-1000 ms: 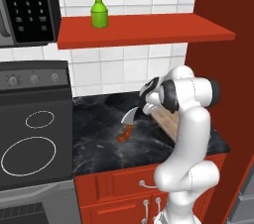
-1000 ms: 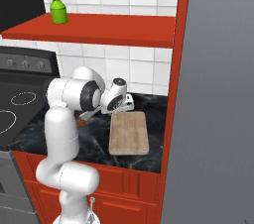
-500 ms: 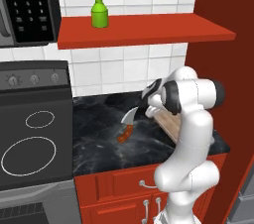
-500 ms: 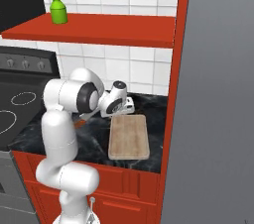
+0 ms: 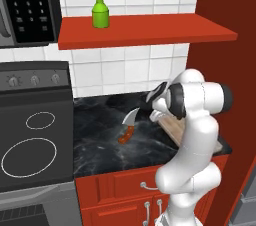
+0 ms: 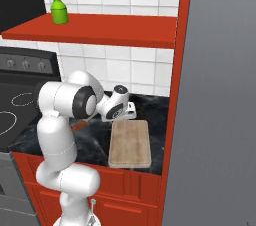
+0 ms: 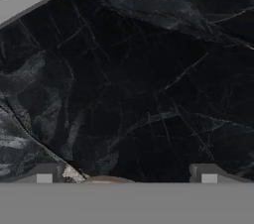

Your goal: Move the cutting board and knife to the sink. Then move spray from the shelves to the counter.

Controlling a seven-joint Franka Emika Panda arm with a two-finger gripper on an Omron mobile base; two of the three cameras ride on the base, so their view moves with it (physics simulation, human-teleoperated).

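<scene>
gripper (image 7: pixel 126 176) has swung slightly toward the cutting board (image 6: pixel 130 143) since a second ago, jaws spread wide, holding nothing. one knife (image 5: pixel 128 126) lies on the counter (image 5: pixel 100 135) just left of the one board; one spray (image 5: pixel 100 4) stands on the shelves (image 5: pixel 150 27). the arm hides most of the board from the left.

No text could be read. Microwave keypad (image 5: pixel 27 7), upper left of left base view, bore small white marks, too blurred to make out. Spray bottle (image 5: pixel 100 6) label illegible.
</scene>
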